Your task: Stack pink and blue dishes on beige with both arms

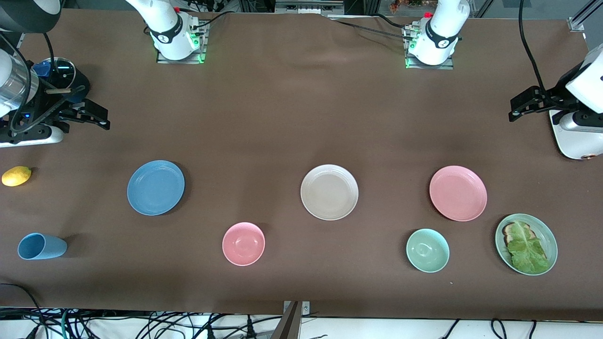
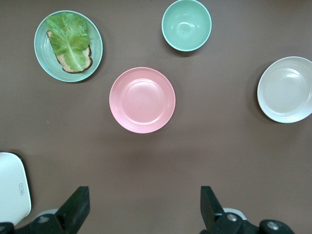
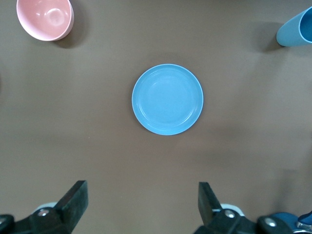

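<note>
Three flat plates lie in a row on the brown table. The blue plate [image 1: 155, 187] [image 3: 167, 99] is toward the right arm's end. The beige plate [image 1: 329, 191] [image 2: 285, 89] sits in the middle, and the pink plate [image 1: 458, 193] [image 2: 142, 100] is toward the left arm's end. All three are bare and apart. My right gripper [image 1: 96, 117] [image 3: 142, 190] hangs open over bare cloth at its end of the table, holding nothing. At the other end my left gripper [image 1: 520, 107] [image 2: 144, 195] is also open and holding nothing, high over bare cloth.
Nearer the front camera stand a pink bowl [image 1: 243, 243] and a pale green bowl [image 1: 427, 250]. A green plate [image 1: 541, 226] there holds bread and lettuce. A blue cup [image 1: 41, 246] lies on its side and a lemon [image 1: 16, 176] sits at the right arm's end.
</note>
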Tool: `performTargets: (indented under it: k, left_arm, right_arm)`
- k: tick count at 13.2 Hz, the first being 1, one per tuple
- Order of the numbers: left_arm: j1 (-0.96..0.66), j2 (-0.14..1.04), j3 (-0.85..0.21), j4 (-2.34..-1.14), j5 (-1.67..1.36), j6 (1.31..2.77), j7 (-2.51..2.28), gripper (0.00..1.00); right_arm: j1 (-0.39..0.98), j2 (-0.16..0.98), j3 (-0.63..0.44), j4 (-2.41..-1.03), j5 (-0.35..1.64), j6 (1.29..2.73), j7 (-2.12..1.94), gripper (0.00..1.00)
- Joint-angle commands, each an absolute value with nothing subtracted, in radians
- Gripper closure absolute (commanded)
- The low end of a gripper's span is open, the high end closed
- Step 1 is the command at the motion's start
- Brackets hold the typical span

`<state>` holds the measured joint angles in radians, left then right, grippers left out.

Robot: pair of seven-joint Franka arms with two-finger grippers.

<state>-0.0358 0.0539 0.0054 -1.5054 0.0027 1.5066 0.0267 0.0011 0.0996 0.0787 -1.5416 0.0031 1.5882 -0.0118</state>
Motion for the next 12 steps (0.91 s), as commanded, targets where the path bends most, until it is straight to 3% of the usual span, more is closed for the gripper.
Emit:
performTargets:
  k: [1,8,12]
  left_arm:
    - [-0.038,0.072,0.006,-1.471,-0.002,1.497,0.023,0.00]
    - [-0.015,0.086,0.017,-1.477,0.011,1.493,0.023,0.00]
    - [0.017,0.236,0.015,-1.474,0.000,1.493,0.015,0.00]
  right_arm:
    - [-0.003,0.086,0.071,-1.562,0.014,1.595,-0.006,0.00]
    - [-0.003,0.083,0.071,-1.568,0.014,1.597,-0.006,0.00]
    - [-0.003,0.084,0.071,-1.568,0.014,1.604,-0.006,0.00]
